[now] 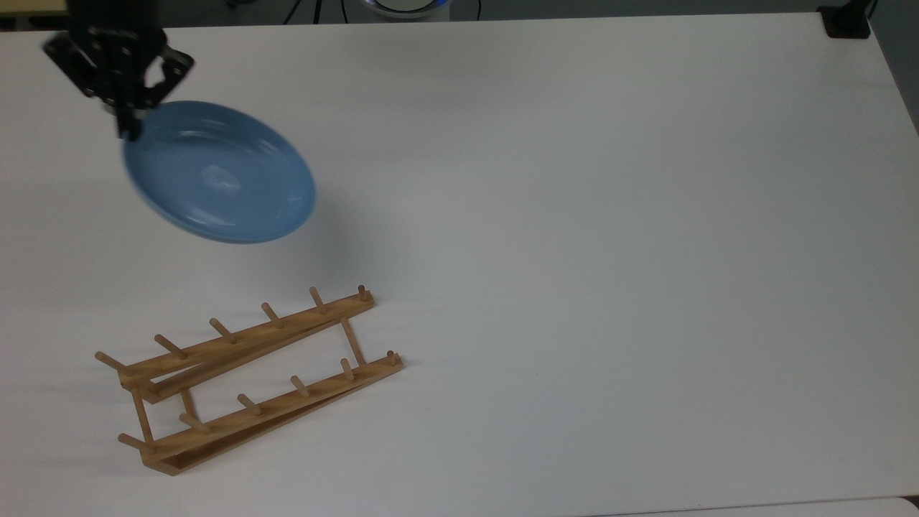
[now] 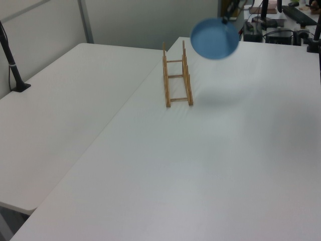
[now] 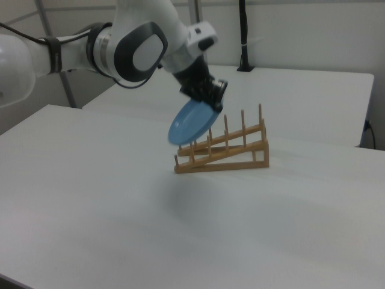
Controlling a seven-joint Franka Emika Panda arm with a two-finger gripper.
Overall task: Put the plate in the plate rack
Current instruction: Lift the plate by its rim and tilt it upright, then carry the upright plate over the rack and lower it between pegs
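The light-blue plate point(image 1: 219, 172) hangs tilted in the air, held by its rim at the top view's upper left. My gripper point(image 1: 129, 122) is shut on that rim, its black fingers pinching the plate's upper-left edge. In the right view the plate point(image 3: 191, 122) slants down from the gripper point(image 3: 209, 103), high above the table and just left of the plate rack point(image 3: 225, 150). The wooden plate rack point(image 1: 251, 377) lies on the table below the plate in the top view, pegs upright. The left view shows the plate point(image 2: 215, 38) raised to the right of the rack point(image 2: 176, 75).
The white table point(image 1: 574, 251) stretches wide to the top view's right. A black post base point(image 1: 847, 21) sits at its far right corner. A second white table point(image 2: 65, 105) with a black pole point(image 2: 12, 63) adjoins in the left view.
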